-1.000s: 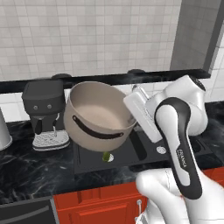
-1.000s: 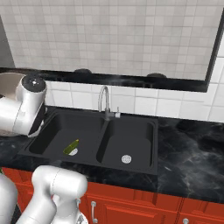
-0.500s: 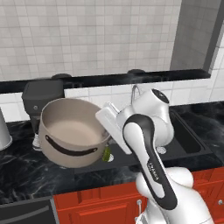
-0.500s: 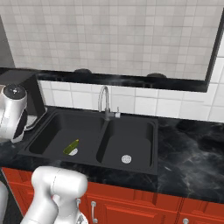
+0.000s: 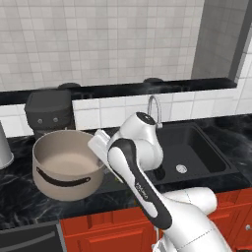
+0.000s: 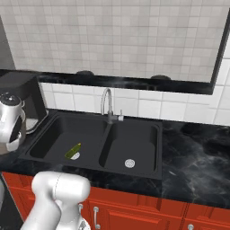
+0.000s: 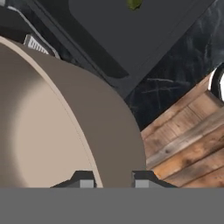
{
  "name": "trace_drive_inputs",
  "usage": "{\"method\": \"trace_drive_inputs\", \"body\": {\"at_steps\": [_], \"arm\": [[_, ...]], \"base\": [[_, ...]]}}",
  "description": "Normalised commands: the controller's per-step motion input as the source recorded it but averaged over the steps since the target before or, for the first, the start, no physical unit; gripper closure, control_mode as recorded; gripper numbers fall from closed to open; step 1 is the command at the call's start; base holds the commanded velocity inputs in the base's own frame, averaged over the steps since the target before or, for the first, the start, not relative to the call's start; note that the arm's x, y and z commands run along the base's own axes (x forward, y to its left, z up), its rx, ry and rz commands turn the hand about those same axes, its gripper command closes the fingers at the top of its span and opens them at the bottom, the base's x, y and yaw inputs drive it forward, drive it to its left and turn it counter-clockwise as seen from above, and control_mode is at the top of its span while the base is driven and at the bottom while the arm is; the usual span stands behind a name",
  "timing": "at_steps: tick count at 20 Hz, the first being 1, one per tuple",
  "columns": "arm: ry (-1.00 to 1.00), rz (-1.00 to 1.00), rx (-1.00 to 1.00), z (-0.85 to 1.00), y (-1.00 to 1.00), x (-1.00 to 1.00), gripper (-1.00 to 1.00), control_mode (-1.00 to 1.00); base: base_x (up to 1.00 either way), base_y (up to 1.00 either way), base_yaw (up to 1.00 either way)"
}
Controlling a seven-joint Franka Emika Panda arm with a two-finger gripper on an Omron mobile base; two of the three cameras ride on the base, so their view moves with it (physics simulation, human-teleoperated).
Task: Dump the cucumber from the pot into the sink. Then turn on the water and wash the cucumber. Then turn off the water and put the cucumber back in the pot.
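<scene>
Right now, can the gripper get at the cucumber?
Probably not yet. The gripper is shut on the pot rim, left of the sink. The cucumber lies uncovered in the left basin, so the pot goes down first.

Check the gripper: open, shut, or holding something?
Gripper: shut on the pot rim, one finger inside, one outside.
</scene>
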Motion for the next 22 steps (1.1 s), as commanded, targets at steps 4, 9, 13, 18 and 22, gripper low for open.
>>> {"method": "trace_drive_inputs", "body": {"at_steps": [4, 9, 13, 18, 22], "arm": [[0.0, 0.0, -0.01, -0.19, 0.61, 0.21, 1.0, -1.0], [0.0, 0.0, 0.0, -0.13, 0.68, 0.21, 1.0, -1.0], [0.02, 0.0, 0.0, -0.17, 0.3, 0.22, 1.0, -1.0], [0.07, -0.04, 0.0, -0.19, 0.0, 0.21, 1.0, -1.0], [0.13, -0.07, 0.0, -0.18, 0.0, 0.18, 1.0, -1.0]], "base": [[0.0, 0.0, 0.0], [0.0, 0.0, 0.0], [0.0, 0.0, 0.0], [0.0, 0.0, 0.0], [0.0, 0.0, 0.0]]}}
